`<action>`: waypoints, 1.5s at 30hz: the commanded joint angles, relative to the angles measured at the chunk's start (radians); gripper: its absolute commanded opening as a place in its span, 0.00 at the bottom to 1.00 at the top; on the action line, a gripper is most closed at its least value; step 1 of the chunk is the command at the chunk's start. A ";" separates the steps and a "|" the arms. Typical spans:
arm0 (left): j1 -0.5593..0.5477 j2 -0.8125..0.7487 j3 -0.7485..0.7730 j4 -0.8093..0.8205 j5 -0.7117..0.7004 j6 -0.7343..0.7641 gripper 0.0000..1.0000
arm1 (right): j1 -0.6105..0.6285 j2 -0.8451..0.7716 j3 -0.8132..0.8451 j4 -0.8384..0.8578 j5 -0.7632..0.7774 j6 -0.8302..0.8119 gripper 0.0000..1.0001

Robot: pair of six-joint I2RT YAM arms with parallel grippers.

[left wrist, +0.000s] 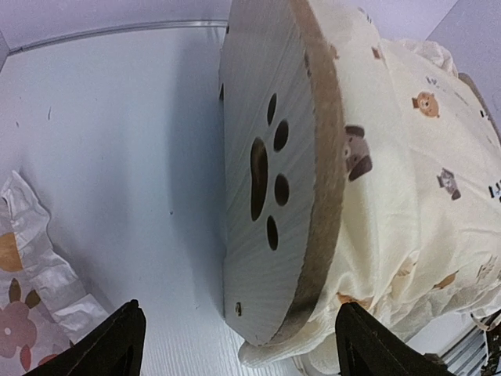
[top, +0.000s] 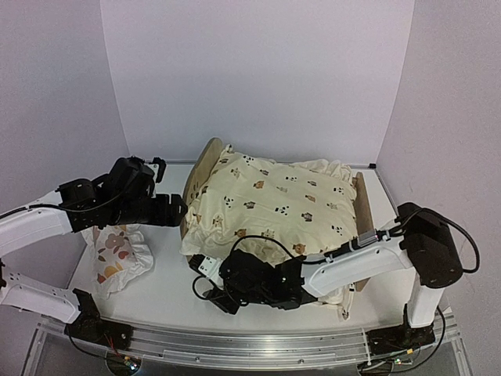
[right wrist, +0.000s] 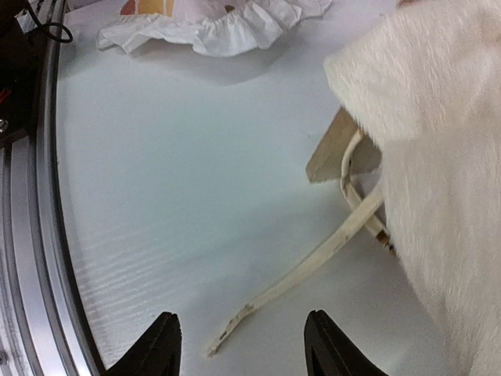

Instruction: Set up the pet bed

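Observation:
The pet bed stands mid-table, its arched headboard [top: 205, 160] on the left and its low footboard [top: 362, 205] on the right. A cream animal-print cushion [top: 274, 204] lies over it and hides the base. My left gripper [top: 178, 210] hovers open beside the headboard. In the left wrist view the paw-print cutouts [left wrist: 270, 180] show above the wide-apart fingers [left wrist: 117, 345], which touch nothing. My right gripper [right wrist: 244, 348] is open low at the bed's front. A loose cushion tie [right wrist: 313, 262] lies on the table just ahead of it.
A small white pillow [top: 117, 254] with orange-brown prints lies at the table's left, near the left arm. The metal rail [right wrist: 31, 196] runs along the near edge. The right arm [top: 352, 262] stretches across the bed's front. White walls close in the back and sides.

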 commanded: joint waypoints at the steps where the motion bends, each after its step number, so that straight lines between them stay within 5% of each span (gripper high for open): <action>1: -0.002 -0.004 0.087 -0.032 -0.079 0.028 0.85 | 0.000 0.084 0.092 0.138 0.049 -0.093 0.51; 9: -0.002 -0.047 0.088 -0.053 -0.094 0.044 0.85 | -0.081 0.234 0.263 0.168 0.036 -0.118 0.43; 25: -0.002 -0.102 0.052 -0.048 -0.098 0.073 0.83 | -0.180 0.343 0.362 0.167 -0.131 -0.084 0.49; 36: -0.003 -0.098 0.017 -0.057 -0.084 0.057 0.81 | -0.180 0.293 0.297 0.168 -0.133 -0.110 0.48; 45: -0.003 -0.126 -0.006 -0.167 -0.033 -0.015 0.78 | -0.183 0.057 0.033 -0.006 -0.028 -0.122 0.46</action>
